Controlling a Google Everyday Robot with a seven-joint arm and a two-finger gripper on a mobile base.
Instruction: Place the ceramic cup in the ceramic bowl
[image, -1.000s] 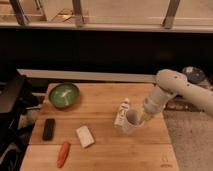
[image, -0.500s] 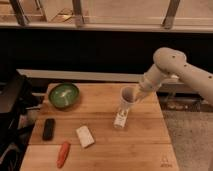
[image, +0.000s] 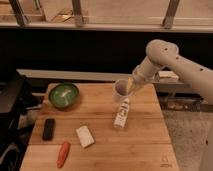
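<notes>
The ceramic cup (image: 121, 89) is white with a greyish inside and hangs above the wooden table, held at its right rim by my gripper (image: 129, 85). The gripper is shut on the cup, at the end of the white arm (image: 165, 57) coming in from the right. The ceramic bowl (image: 63, 95) is green with a darker rim and stands at the table's back left, well to the left of the cup.
A white bottle with a printed label (image: 122, 113) lies just below the cup. A black device (image: 48, 128), a white block (image: 84, 136) and an orange carrot-like item (image: 63, 154) lie front left. The table's right edge (image: 167, 130) is near the arm.
The gripper has lifted the cup off the table and carried it up and towards the back, and the arm has risen. The white bottle stays lying on the table.
</notes>
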